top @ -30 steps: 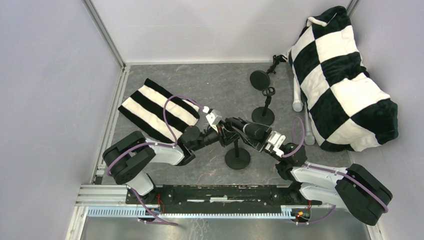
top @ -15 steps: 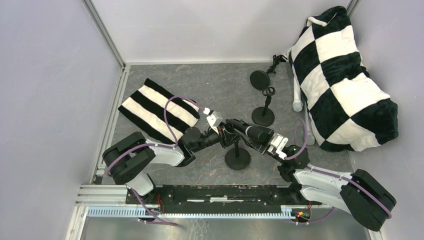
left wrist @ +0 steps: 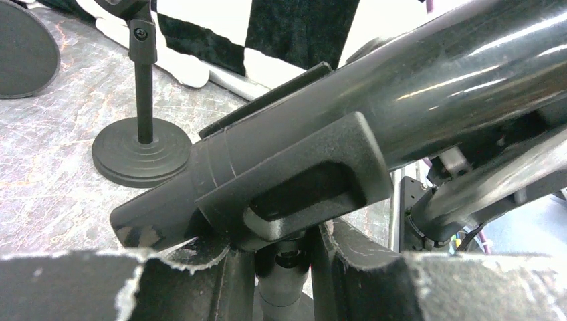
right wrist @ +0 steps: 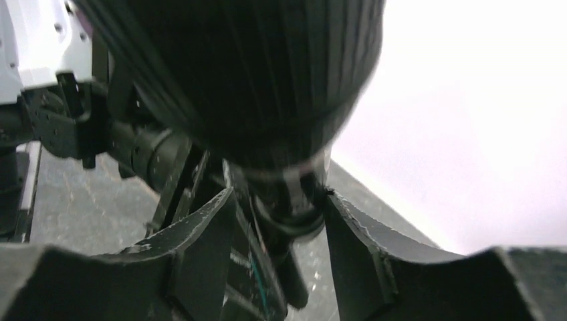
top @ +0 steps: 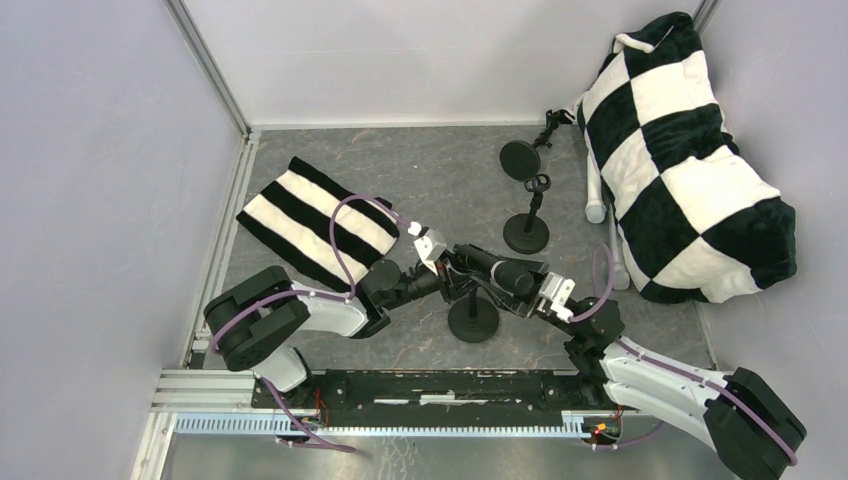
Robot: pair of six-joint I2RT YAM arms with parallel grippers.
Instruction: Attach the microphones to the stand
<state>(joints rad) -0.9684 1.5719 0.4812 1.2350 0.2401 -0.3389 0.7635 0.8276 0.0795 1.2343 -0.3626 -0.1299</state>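
1. The black microphone (top: 500, 268) lies tilted across the clip on top of the near stand (top: 473, 322), at the centre of the table (top: 430, 180), with both arms meeting on it.
2. In the left wrist view, the black microphone (left wrist: 401, 87) has its glossy barrel seated in the U-shaped clip of the near stand (left wrist: 301, 187). Its tail end pokes out past the clip to the left.
3. The left gripper (top: 455, 278) comes in from the left. Its fingers (left wrist: 200, 287) are drawn narrow around the stand's post just under the clip, pressing it on both sides.
4. The right gripper (top: 528, 290) comes in from the right and is opening around the black microphone (right wrist: 254, 67) just behind its mesh head. Its fingers (right wrist: 200, 254) are spreading away from the barrel on either side.
5. The middle stand (top: 526, 235) is upright behind the near one, its clip empty. The far stand (top: 520, 160) is beyond it, towards the back wall.
6. The white microphone (top: 596, 190) and the silver-grey microphone (top: 618, 262) lie on the table against the left edge of the checkered cushion (top: 690, 150).
7. A striped cloth (top: 315, 225) lies on the left of the table, apart from the stands.
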